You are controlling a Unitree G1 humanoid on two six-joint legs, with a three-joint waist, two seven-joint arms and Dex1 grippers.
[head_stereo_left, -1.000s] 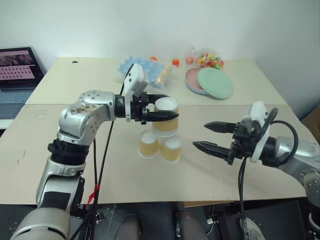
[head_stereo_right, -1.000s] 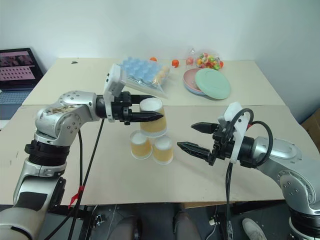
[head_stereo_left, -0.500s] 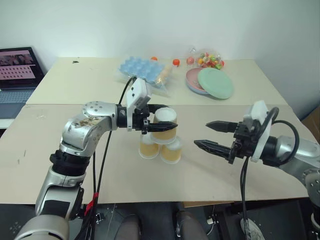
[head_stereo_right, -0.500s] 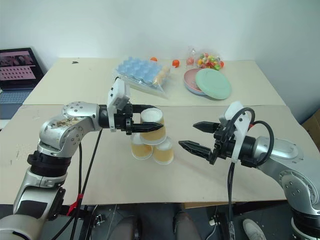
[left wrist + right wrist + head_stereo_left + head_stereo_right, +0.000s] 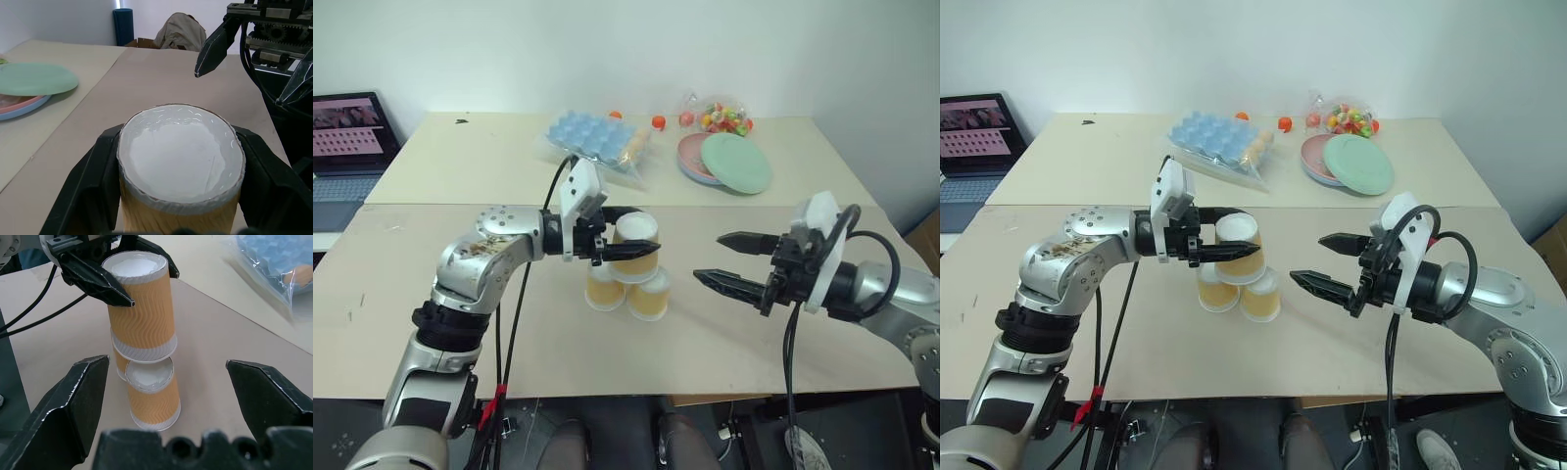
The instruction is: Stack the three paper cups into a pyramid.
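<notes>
Two orange-tan paper cups (image 5: 604, 290) (image 5: 649, 295) stand upside down, side by side, near the middle of the front table. A third paper cup (image 5: 636, 247), also upside down, sits across their white bases as the top of the pyramid. My left gripper (image 5: 644, 235) reaches in from the left and is shut on this top cup, one black finger (image 5: 93, 182) on each side of it. In the right wrist view its rim (image 5: 144, 348) appears to rest on the lower cup (image 5: 152, 399). My right gripper (image 5: 708, 257) hangs open to the right of the stack, apart from it.
A green plate (image 5: 735, 163) lies on a pink one at the back right. A bagged blue egg tray (image 5: 592, 138) and a bag of coloured balls (image 5: 721, 117) lie behind the cups. A laptop (image 5: 347, 137) stands at the far left.
My left gripper has come down with the third cup, from a little above the two lower cups onto their bases. The right gripper has stayed open in place.
</notes>
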